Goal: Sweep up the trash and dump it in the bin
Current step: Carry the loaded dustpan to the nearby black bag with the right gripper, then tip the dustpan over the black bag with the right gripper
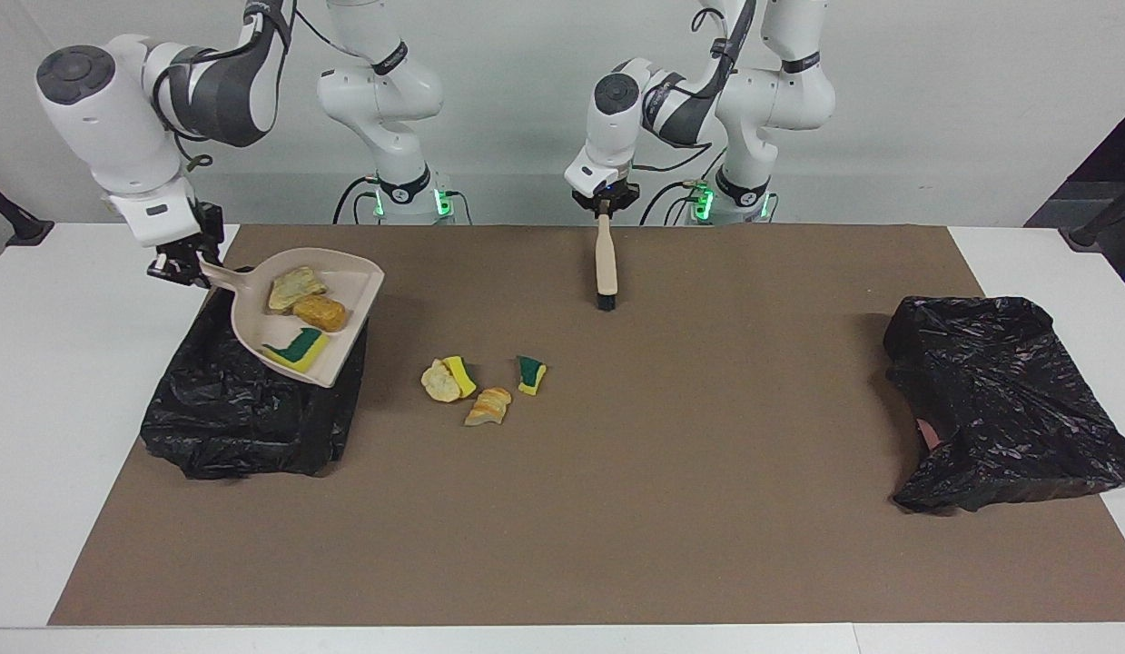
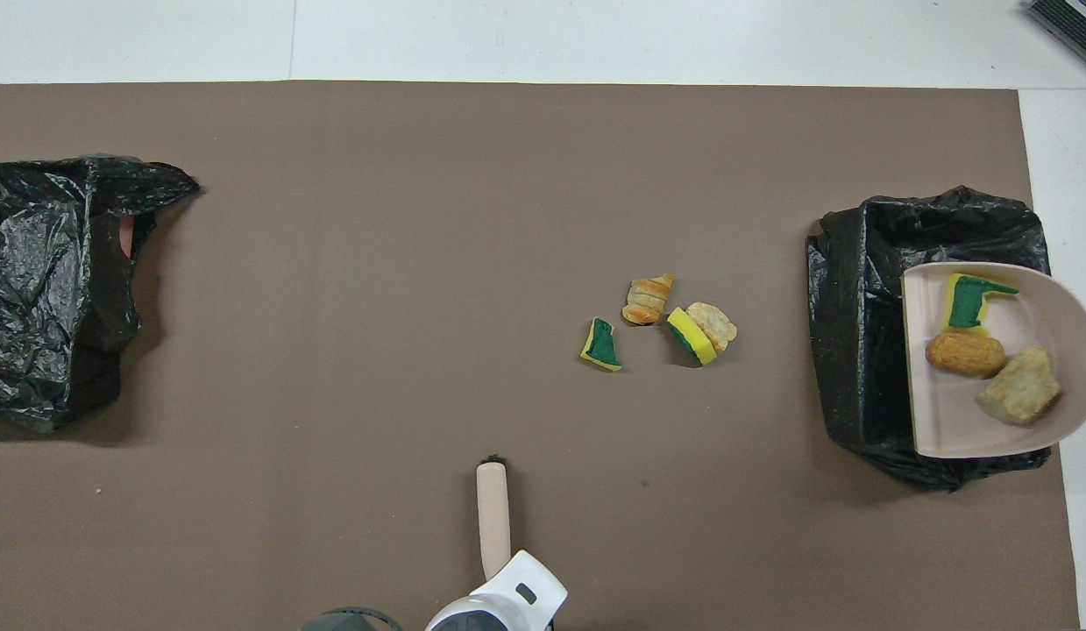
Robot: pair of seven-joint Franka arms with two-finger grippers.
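My right gripper (image 1: pixel 182 265) is shut on the handle of a beige dustpan (image 1: pixel 253 327) (image 2: pixel 946 412), which hangs slightly tilted over the black-lined bin (image 1: pixel 244 409) (image 2: pixel 849 350) at the right arm's end. In the pan lie three pieces of trash: a beige chunk (image 1: pixel 296 286), an orange chunk (image 1: pixel 320 312) and a green-and-yellow sponge piece (image 1: pixel 294 350). More trash lies on the brown mat near the middle: a yellow sponge piece with a beige chunk (image 1: pixel 449 379), an orange-beige chunk (image 1: pixel 488 406) and a green sponge piece (image 1: pixel 531 373). My left gripper (image 1: pixel 604 207) is shut on a hanging brush (image 1: pixel 606 263) (image 2: pixel 493 513).
A second crumpled black bag (image 1: pixel 998 400) (image 2: pixel 52 280) lies at the left arm's end of the mat. The brown mat (image 1: pixel 662 509) covers most of the white table (image 1: pixel 35 436).
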